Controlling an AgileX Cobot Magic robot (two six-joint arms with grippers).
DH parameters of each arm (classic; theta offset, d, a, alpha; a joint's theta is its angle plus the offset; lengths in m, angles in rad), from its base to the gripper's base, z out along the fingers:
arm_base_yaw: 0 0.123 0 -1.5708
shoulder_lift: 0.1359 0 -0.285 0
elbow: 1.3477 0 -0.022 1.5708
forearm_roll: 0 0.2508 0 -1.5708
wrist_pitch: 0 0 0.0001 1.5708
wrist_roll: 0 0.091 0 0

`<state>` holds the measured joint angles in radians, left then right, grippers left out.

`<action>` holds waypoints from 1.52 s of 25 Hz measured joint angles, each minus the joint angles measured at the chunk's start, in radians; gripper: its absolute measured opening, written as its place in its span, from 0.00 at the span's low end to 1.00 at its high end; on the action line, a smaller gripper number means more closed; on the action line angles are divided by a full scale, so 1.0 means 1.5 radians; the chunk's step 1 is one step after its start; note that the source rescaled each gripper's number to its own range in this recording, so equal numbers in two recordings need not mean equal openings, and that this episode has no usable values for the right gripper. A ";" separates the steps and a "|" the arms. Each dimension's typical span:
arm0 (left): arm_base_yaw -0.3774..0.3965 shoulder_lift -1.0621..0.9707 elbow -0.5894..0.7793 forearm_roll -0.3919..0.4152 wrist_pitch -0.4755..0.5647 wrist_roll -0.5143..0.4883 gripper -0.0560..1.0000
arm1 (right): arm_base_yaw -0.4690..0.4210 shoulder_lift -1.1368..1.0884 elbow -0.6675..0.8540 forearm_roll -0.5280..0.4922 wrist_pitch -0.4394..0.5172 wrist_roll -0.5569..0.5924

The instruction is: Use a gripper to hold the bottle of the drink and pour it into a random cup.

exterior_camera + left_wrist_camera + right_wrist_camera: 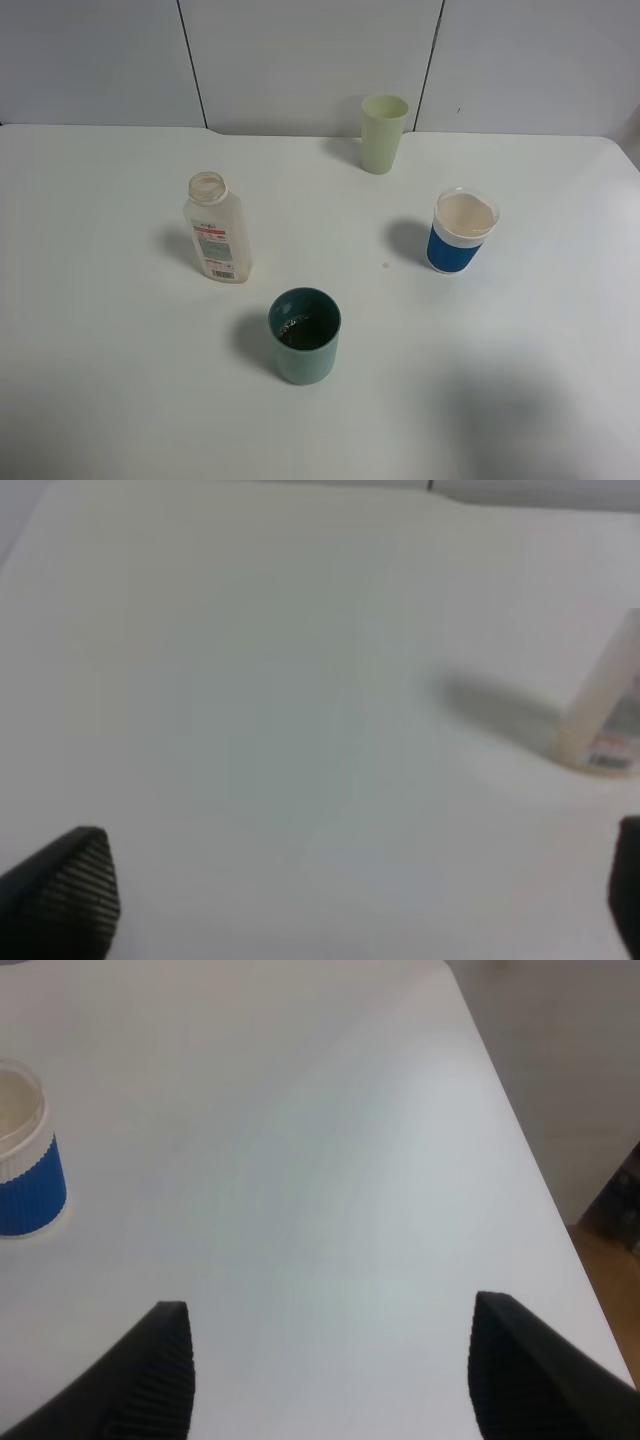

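On the white table (pixel 100 300): 1 bottle of the drink (pixel 216 228), upright, capless, apparently drained, though its blurred wrist view cannot confirm this; 3 cups, namely the teal cup (pixel 304 335) nearest the camera holding dark liquid, 1 pale green cup (pixel 383 132) and 1 blue-and-white cup (pixel 460 231). My left gripper (pixel 340 900) hangs above the table, jaws spread wide, empty, the bottle to one side. My right gripper (pixel 330 1375) likewise gapes empty.

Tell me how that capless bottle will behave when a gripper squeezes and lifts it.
The bottle looks nearly empty, so it is probably light. Its thin clear plastic walls may flex under squeeze. Tall on a narrow base and already appearing to lean, it could tip if nudged. The open neck could spill any remainder.
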<state>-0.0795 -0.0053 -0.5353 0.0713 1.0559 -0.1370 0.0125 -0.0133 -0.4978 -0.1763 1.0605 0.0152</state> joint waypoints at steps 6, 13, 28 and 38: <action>0.000 0.000 0.020 -0.003 -0.001 0.000 1.00 | 0.000 0.000 0.000 0.000 0.000 0.000; 0.000 0.000 0.020 -0.003 -0.001 0.000 1.00 | 0.000 0.000 0.000 0.000 0.000 0.000; 0.090 0.000 0.020 -0.004 -0.001 0.000 1.00 | 0.000 0.000 0.000 0.000 0.000 0.000; 0.091 0.000 0.020 -0.006 -0.001 0.001 1.00 | 0.000 0.000 0.000 0.000 0.000 0.000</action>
<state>0.0567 -0.0053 -0.5054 0.0629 1.0550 -0.1357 0.0125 -0.0133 -0.4978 -0.1763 1.0605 0.0152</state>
